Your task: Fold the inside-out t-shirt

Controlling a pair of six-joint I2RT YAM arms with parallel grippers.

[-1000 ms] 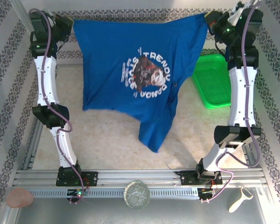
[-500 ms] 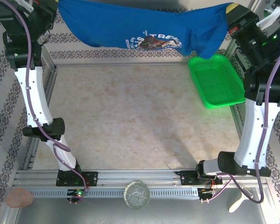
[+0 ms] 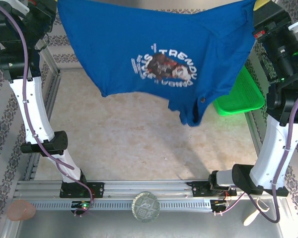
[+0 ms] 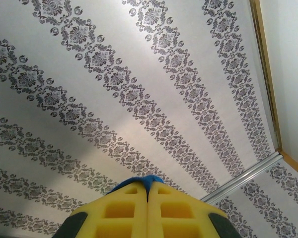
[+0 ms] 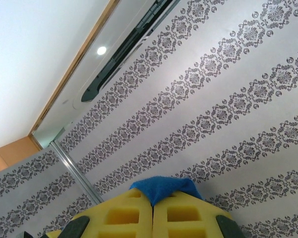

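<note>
Grey damask-striped wallpaper (image 4: 114, 84) closes in the cell. The right wrist view looks up past it to a white ceiling with a small round light (image 5: 101, 50) at 10 o'clock. Below lies the beige, mottled table (image 3: 129, 144), framed by aluminium rails and bare across its middle.

The inside-out t-shirt (image 3: 114, 44) is off the table altogether. It hangs as a broad blue sheet across the 12 o'clock side of the top view, its white-lettered print (image 3: 164, 69) facing the camera. One lower corner sags toward 6 o'clock. It is probably held up like this so that its own weight pulls out the creases before it is laid flat for the first fold.

The left arm (image 3: 32, 99) rises along 9 o'clock and the right arm (image 3: 283, 129) along 3 o'clock. They stand well apart, which keeps the top edge stretched. The green mesh basket (image 3: 241, 99) sits at about 2 o'clock, partly behind the hanging cloth.

The left gripper (image 4: 147, 191) has its yellow pads pressed together, with a tuft of blue cloth pinched at the tips. The right gripper (image 5: 152, 198) is clamped on a thicker fold of the same fabric.

On the near rail at 6 o'clock rests a round glassy disc (image 3: 146, 207). A pinkish lump (image 3: 21, 210) lies at 7 o'clock and a white peeler-like tool (image 3: 256, 213) at 5 o'clock.
</note>
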